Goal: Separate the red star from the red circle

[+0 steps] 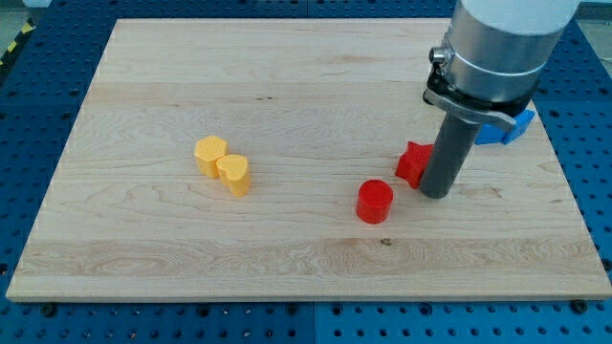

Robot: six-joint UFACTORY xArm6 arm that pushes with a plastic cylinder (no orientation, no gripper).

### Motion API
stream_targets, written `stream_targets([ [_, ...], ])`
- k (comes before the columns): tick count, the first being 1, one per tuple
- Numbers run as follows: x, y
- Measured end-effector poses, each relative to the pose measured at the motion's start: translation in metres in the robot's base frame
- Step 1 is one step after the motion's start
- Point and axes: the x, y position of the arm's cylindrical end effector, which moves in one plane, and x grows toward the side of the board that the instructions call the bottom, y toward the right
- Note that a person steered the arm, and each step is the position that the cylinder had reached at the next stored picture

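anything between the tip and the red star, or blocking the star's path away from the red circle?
Nothing visible between them: my tip sits right at the red star, on its right side. The red circle lies apart to the star's lower left. A blue block, partly hidden behind the arm, stands further to the upper right.

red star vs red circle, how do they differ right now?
The red circle is a round cylinder in full view; the red star is angular and partly hidden by my rod. The circle stands clear of my tip; the star sits right against the rod's left side. Both are red and lie close together.
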Motion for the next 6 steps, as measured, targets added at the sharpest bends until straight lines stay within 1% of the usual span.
stream_targets([
  [2,-0.01,0.0],
  [4,0.003,-0.02],
  [6,-0.023,-0.02],
])
